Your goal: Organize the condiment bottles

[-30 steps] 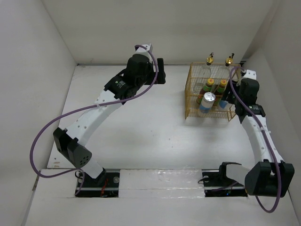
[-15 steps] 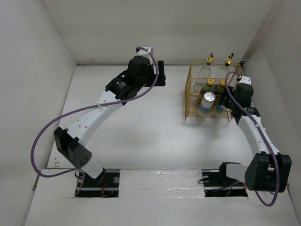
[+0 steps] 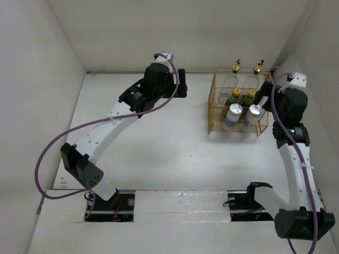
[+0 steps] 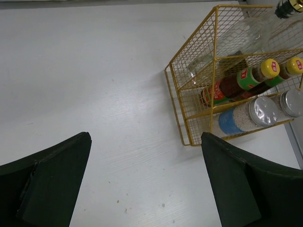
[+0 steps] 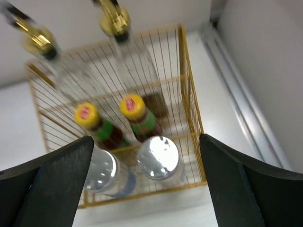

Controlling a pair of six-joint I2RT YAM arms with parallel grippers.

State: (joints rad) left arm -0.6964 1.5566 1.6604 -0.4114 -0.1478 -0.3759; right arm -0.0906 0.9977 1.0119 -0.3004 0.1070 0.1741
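All six condiment bottles stand in a gold wire basket (image 3: 212, 103). Two tall clear bottles with gold stoppers (image 3: 236, 66) (image 3: 258, 67) are at the back. Two dark sauce bottles (image 3: 235, 97) (image 3: 249, 96) are in the middle. Two silver-lidded jars (image 3: 234, 110) (image 3: 256, 111) are in front. My right gripper (image 3: 268, 101) is open and empty, hovering over the basket's right side. In the right wrist view it (image 5: 145, 151) is above the right jar (image 5: 159, 158), apart from it. My left gripper (image 3: 182, 82) is open and empty, left of the basket (image 4: 176, 101).
The basket sits at the back right, close to the right wall and the back wall. A rail runs along the table's right edge (image 5: 246, 118). White table (image 3: 159, 143) lies between the arms.
My right gripper has let go of the right jar, left it standing in the basket, and lifted back to the right. The left arm has not moved.
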